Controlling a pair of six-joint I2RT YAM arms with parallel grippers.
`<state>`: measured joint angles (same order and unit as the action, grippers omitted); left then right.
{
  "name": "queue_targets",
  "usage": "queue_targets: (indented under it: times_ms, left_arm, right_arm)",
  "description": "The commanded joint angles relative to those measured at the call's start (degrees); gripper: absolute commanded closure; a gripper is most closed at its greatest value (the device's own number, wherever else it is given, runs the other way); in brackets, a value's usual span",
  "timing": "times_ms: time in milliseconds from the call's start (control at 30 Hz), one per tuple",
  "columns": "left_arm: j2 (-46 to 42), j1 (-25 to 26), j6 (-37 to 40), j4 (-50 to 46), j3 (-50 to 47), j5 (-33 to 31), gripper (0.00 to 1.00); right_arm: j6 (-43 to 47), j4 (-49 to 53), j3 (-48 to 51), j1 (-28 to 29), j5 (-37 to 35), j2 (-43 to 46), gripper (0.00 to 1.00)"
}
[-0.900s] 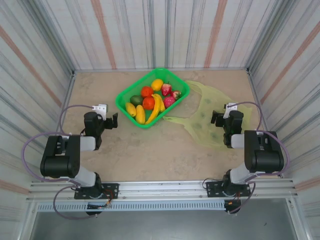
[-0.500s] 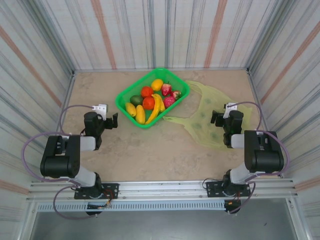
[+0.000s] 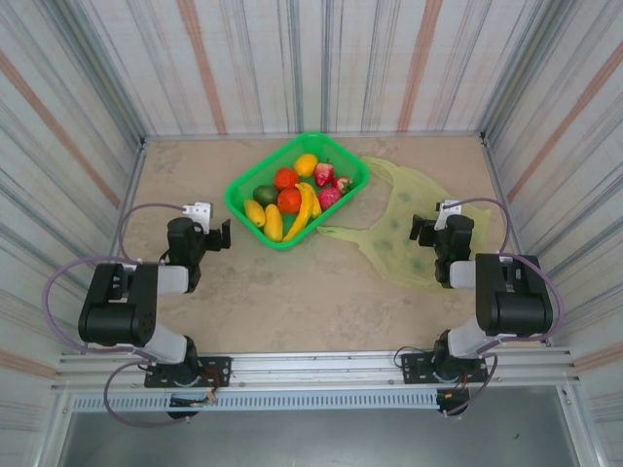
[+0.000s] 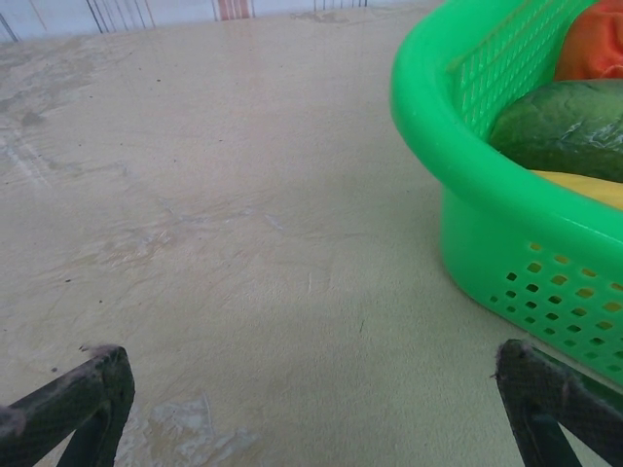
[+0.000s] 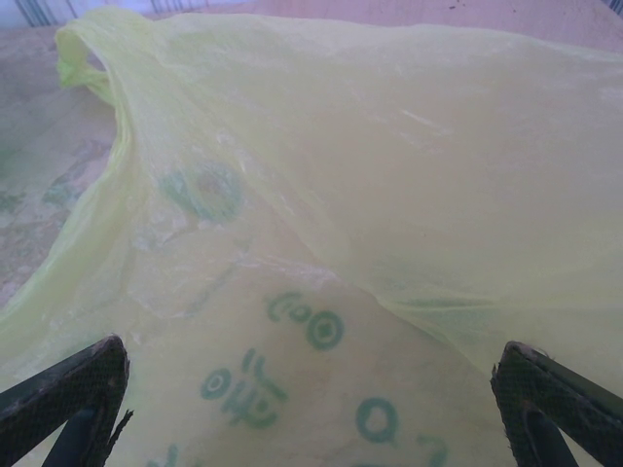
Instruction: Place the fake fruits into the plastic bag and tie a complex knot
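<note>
- The left gripper (image 3: 218, 234) sits nearer than the green basket (image 3: 237, 201), just off its left corner. Its jaws are spread wide with nothing between them. In the left wrist view, bare table (image 3: 292, 302) lies between the fingertips and the basket's mesh wall rises at right.
- The right gripper (image 3: 421, 230), right of the basket and nearer, hangs over the plastic bag (image 3: 394, 195). Its jaws are also wide apart and grip nothing.
- The bag lies flat and crinkled just beside the basket's right side. Its long axis runs from the basket out to the near right, and its loop handles point back at the basket. It is thin, translucent and pale yellow-green, printed with green rings.
- The fake fruits (image 3: 292, 199) all lie in the basket. The yellow bananas lie roughly from near to far. Around them are a green fruit, orange and red round ones, and strawberries.
- Open tabletop spreads left of the basket and nearer than it. Striped walls (image 3: 311, 58) close the table behind the basket and on both sides.
</note>
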<state>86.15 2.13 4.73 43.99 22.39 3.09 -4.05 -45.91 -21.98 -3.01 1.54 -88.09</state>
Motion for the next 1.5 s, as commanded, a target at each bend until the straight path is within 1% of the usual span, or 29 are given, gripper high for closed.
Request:
queue_targets:
  times_ms: [0, 467, 633, 667, 700, 767, 800, 867, 967, 1033, 1100, 1133, 1200, 1233, 1267, 1300, 1333, 1367, 1400, 1433, 1467]
  left_arm:
    - [0.5, -0.1, 1.0, 1.6, 1.1, -0.7, 0.01]
    - [0.3, 0.0, 1.1, 1.5, 1.0, -0.8, 0.01]
    - [0.2, -2.1, -0.3, 0.7, 1.4, 2.9, 0.01]
    - [0.1, -1.9, -0.2, 1.0, 1.2, 2.2, 0.01]
    - [-0.6, -1.3, -0.7, 0.5, 1.5, -1.1, 0.01]
    - [-5.0, -0.8, -2.3, -4.2, 2.2, -6.5, 0.01]
    - [-7.7, -0.9, -3.3, -7.0, 2.4, -8.7, 0.01]
    - [-12.3, -0.8, -4.6, -8.8, 1.6, -12.5, 0.01]
    - [-21.1, 1.9, -4.3, -11.9, 1.6, -21.5, 0.01]
    - [-26.6, 4.3, -4.5, -16.6, 3.7, -24.9, 0.01]
    - [-32.2, 7.3, -4.6, -23.0, 7.4, -24.6, 0.01]
    - [-34.3, 8.8, -6.3, -27.3, 9.3, -24.0, 0.01]
    - [-38.1, 11.4, -15.2, -37.4, 14.8, -23.8, 0.01]
    - [-39.8, 12.3, -19.2, -43.5, 17.7, -22.6, 0.01]
    - [-41.6, 13.4, -21.6, -49.4, 21.4, -20.0, 0.01]
    - [-42.8, 14.6, -21.9, -55.3, 25.1, -16.5, 0.01]
    - [-43.4, 15.6, -22.5, -60.0, 27.9, -13.5, 0.01]
    - [-43.8, 16.5, -26.0, -65.6, 30.9, -12.1, 0.01]
    - [-43.9, 16.6, -32.0, -73.7, 33.6, -13.0, 0.01]
    - [-44.0, 16.5, -36.6, -78.5, 34.8, -14.0, 0.01]
    - [-43.9, 16.2, -38.6, -80.8, 35.1, -11.9, 0.01]
  right_arm:
    - [-0.7, -1.3, -1.1, 0.0, 0.4, -0.6, 0.01]
    - [-0.6, -1.4, -1.0, 0.1, 0.2, -0.6, 0.01]
    - [-0.8, -1.8, -0.8, -0.1, 0.0, -0.4, 0.01]
    - [-1.3, -0.8, -1.4, 0.2, -1.6, 0.4, 0.01]
    - [-1.2, 3.8, -2.6, 0.8, -3.8, 2.8, 0.01]
    - [1.0, 13.7, -5.7, 2.5, -3.2, 8.7, 0.01]
    - [2.6, 15.8, -6.8, 3.8, -3.5, 11.0, 0.01]
    - [3.2, 16.3, -7.1, 6.6, -5.0, 15.5, 0.01]
    - [2.8, 22.0, -9.4, 10.8, -8.4, 24.4, 0.01]
    - [2.5, 25.8, -11.9, 14.2, -8.7, 29.1, 0.01]
    - [4.4, 29.3, -15.3, 20.3, -8.9, 33.6, 0.01]
    - [5.6, 31.4, -17.0, 23.5, -9.4, 34.8, 0.01]
    - [6.5, 39.4, -22.8, 31.2, -11.2, 36.8, 0.01]
    - [5.8, 42.7, -25.1, 33.8, -12.3, 37.3, 0.01]
    - [4.6, 47.8, -28.7, 36.9, -13.7, 37.9, 0.01]
    - [2.7, 52.6, -31.8, 39.6, -14.6, 38.5, 0.01]
    - [-1.6, 57.0, -34.1, 40.9, -15.2, 39.1, 0.01]
    - [-9.8, 66.1, -37.8, 40.9, -14.3, 39.8, 0.01]
    - [-14.9, 73.6, -41.1, 40.3, -10.8, 40.7, 0.01]
    - [-13.7, 74.8, -41.9, 39.1, -5.3, 41.7, 0.01]
    - [-14.6, 73.6, -40.8, 37.5, 0.8, 43.3, 0.01]
